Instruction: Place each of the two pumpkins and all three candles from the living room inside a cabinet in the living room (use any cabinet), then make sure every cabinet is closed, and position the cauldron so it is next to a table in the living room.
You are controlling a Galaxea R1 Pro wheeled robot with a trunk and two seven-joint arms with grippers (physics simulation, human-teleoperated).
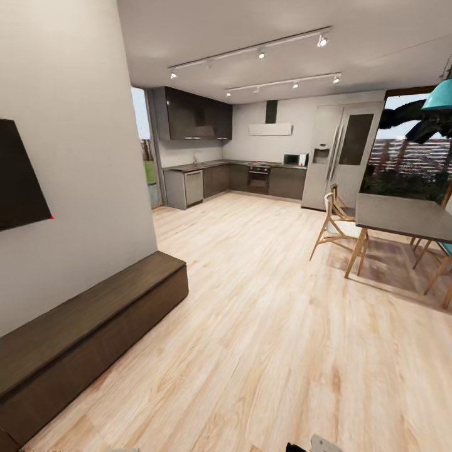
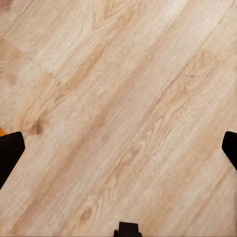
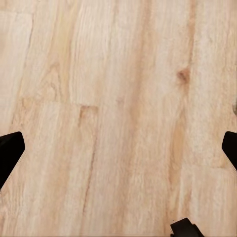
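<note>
The long low dark brown cabinet (image 1: 94,326) runs along the left wall, and its fronts look shut from this angle. In the left wrist view my left gripper (image 2: 118,150) is open above bare wooden floor, one dark fingertip (image 2: 10,153) at each side of the picture. My right gripper (image 3: 118,150) is open too, with nothing but floor planks between its fingertips (image 3: 10,154). A tiny orange sliver (image 2: 1,131) at the edge of the left wrist view is too small to identify. The pumpkins, candles and cauldron are out of view.
A dark dining table (image 1: 402,216) with wooden chairs (image 1: 333,223) stands at the right. At the back are the kitchen cupboards (image 1: 251,179) and a fridge (image 1: 339,157). A dark screen (image 1: 19,176) hangs on the left wall. Light wooden floor (image 1: 263,326) stretches ahead.
</note>
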